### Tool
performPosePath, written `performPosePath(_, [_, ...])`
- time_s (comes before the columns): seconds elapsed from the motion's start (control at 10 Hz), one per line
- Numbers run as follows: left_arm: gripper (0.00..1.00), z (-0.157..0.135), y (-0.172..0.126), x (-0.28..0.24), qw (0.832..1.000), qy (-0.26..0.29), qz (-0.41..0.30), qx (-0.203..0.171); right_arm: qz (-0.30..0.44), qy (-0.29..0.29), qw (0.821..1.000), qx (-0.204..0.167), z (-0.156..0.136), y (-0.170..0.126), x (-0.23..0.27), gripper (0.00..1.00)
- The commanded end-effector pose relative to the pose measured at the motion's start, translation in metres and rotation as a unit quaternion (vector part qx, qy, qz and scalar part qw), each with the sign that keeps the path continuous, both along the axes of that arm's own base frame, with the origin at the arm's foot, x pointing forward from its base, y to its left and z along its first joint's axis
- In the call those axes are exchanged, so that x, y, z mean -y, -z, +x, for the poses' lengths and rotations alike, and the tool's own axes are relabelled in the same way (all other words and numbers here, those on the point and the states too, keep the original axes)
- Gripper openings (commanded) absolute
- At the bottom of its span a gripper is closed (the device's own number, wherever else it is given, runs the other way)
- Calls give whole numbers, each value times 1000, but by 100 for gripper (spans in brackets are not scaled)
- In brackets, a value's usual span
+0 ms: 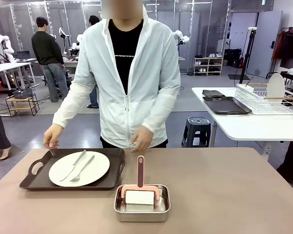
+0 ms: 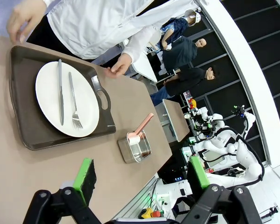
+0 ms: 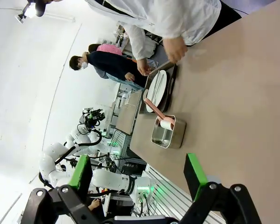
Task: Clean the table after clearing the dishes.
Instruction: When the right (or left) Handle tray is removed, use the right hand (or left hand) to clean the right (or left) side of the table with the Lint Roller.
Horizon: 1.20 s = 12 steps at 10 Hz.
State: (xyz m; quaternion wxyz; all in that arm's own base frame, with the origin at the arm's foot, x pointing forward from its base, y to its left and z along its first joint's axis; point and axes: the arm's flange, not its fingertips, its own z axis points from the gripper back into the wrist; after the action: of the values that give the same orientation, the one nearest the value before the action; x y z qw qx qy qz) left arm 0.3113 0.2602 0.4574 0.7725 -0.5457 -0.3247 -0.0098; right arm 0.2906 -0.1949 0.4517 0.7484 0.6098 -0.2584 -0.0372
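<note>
**Desk with one laid tray, both grippers spread**

Desk (image 1: 224,195): large, rectangular, matte brownish-taupe top, smooth and even in tone.

Tray (image 1: 35,181): dark brown, rectangular, rounded corners, raised rim with cut-out handles at both short ends. It sits on the desk's left half, near the far edge.

Plate (image 1: 98,166): round, white, glossy, shallow. It lies inside the tray, roughly centred.

Knife (image 1: 74,165) and fork (image 1: 82,170): silver metal, lying side by side on the plate, handles angled toward the far right.

Pan (image 1: 142,214): shiny steel, rectangular, rounded corners, near the desk's front edge at mid-width, just right of the tray. A roller (image 1: 140,197) rests in it, a white cylinder in a pink frame; its long pink handle (image 1: 140,168) juts over the far rim.

Person across the desk, pale jacket: one hand (image 1: 52,136) by the tray's far left corner, contact unclear; the other hand (image 1: 142,140) at the far edge.

Left gripper (image 2: 142,172): jaws spread wide, nothing between the green pads, above the desk.

Right gripper (image 3: 137,170): jaws likewise spread, nothing held.
</note>
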Motion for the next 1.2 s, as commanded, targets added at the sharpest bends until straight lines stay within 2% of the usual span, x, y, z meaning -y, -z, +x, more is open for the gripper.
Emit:
performPosePath(0.0, [100,-2,-2,-2,1000,-1,-3,6,1,-6,1000,4,2,-3,0,100])
performPosePath(1.1, [100,-2,-2,-2,1000,-1,-3,6,1,-6,1000,4,2,-3,0,100])
